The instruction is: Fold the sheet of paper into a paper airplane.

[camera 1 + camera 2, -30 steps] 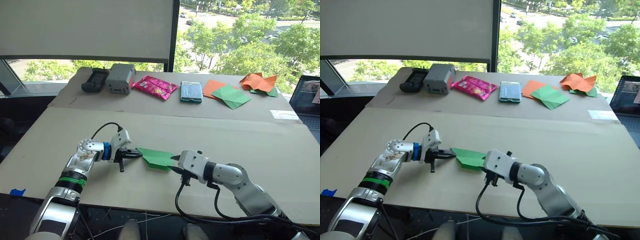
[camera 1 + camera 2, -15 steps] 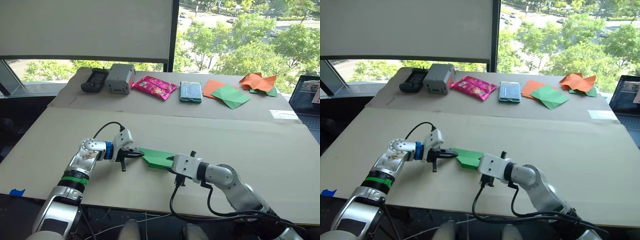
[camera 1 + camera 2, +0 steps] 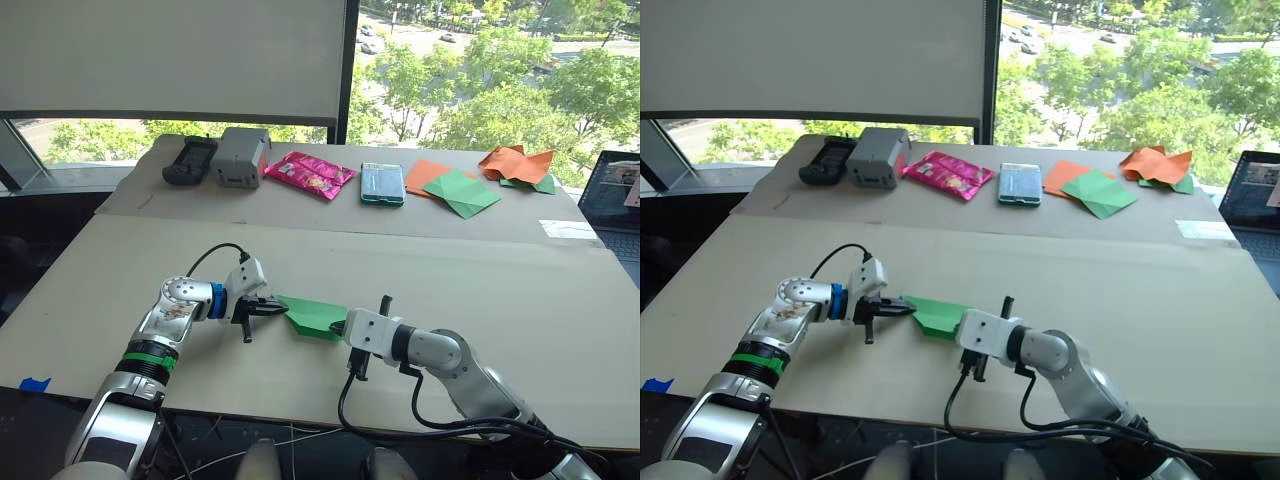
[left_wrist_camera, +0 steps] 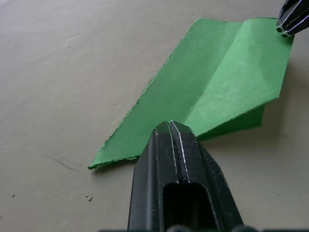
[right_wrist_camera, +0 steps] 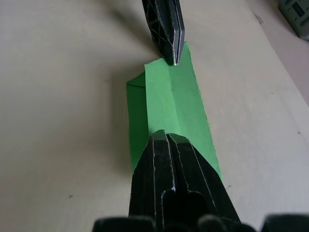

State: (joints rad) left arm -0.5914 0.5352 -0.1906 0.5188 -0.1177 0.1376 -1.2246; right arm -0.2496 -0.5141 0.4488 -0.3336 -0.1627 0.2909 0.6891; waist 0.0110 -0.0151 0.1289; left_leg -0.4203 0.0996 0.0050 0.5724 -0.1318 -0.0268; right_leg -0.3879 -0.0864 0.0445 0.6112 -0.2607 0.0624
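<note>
The sheet of paper [image 3: 312,316], bright green and folded into a flat pointed shape with a crease down its middle [image 5: 174,101], lies on the near part of the tan table. My left gripper [image 3: 278,308] is shut, its tips [image 4: 170,126] resting on the paper's pointed left end. My right gripper [image 3: 341,326] is shut too, its tips [image 5: 166,137] down on the paper's other end. The two grippers face each other along the crease. One flap [image 4: 241,87] stands slightly lifted off the table.
Along the table's back lie a black device [image 3: 189,160], a grey box [image 3: 241,157], a pink packet [image 3: 309,174], a teal case [image 3: 383,183], orange and duller green papers [image 3: 455,188] and an orange-and-green paper heap [image 3: 518,166]. A laptop [image 3: 612,200] sits at the far right.
My right gripper has come down a little and closed at the paper's right end, its wrist turning. The left gripper and the paper have stayed put.
</note>
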